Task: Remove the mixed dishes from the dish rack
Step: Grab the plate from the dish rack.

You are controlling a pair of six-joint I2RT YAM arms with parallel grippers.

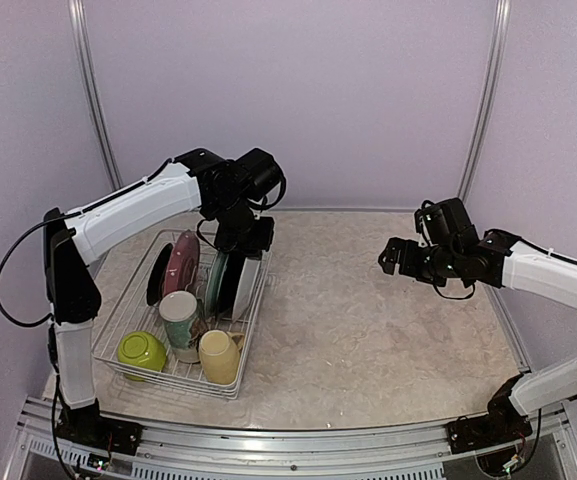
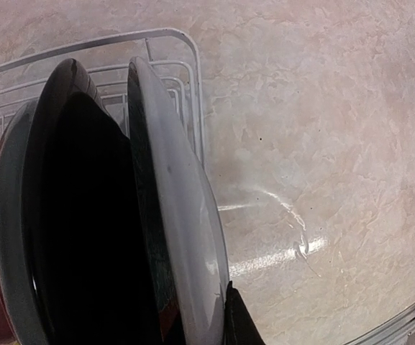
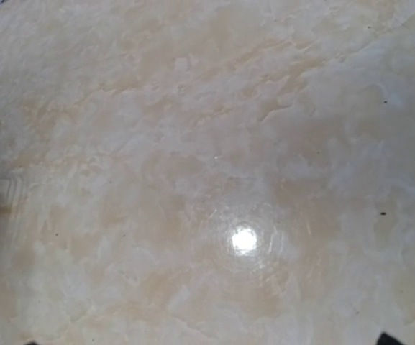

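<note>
Dish rack (image 1: 173, 381) sits lower left of the top view on the table (image 1: 368, 330). It holds plates (image 1: 215, 282) upright in the far slots, with the lime-green bowl (image 1: 141, 352), white floral mug (image 1: 178, 318) and pale yellow mug (image 1: 218, 356) along the near side. Left gripper (image 1: 246, 250) is down at the white plate (image 2: 185, 237), rightmost in the row beside a black plate (image 2: 85, 237); one dark finger (image 2: 237, 325) lies against its outer face, and it grips the plate. Right gripper (image 1: 388, 258) hangs over the table at right, spread wide and holding nothing.
</note>
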